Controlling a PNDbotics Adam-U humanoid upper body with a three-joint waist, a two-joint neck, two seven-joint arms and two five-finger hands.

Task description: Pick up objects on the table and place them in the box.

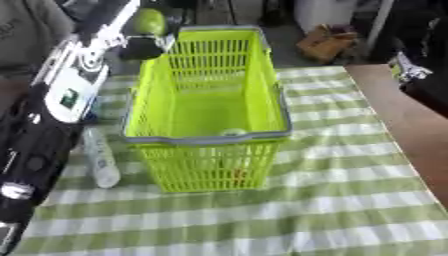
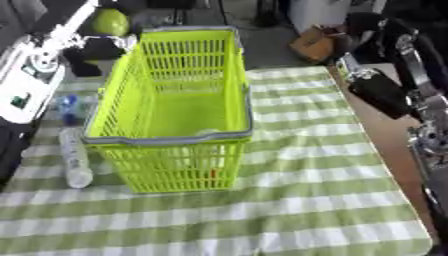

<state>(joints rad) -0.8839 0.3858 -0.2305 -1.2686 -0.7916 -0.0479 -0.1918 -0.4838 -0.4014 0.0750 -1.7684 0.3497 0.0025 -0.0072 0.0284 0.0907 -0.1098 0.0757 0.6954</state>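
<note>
Nearest us, the green-and-white checked cloth (image 1: pixel 289 210), soft and flat, covers the tabletop. On it a lime plastic lattice basket (image 1: pixel 210 107) with a grey rim; something pale inside, unclear. A clear bottle (image 1: pixel 99 157) lies beside its left wall. Left hand (image 1: pixel 140 42) grips a round green fruit (image 1: pixel 149 22) beyond the far-left corner. Right hand (image 2: pixel 381 92) blurred; fingers unreadable.

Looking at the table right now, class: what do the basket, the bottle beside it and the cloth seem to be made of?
Basket: lime plastic, judging by its moulded lattice walls, with a grey rim. Bottle: probably clear plastic, pale and see-through. Cloth: likely woven fabric, matte green-and-white check.
</note>
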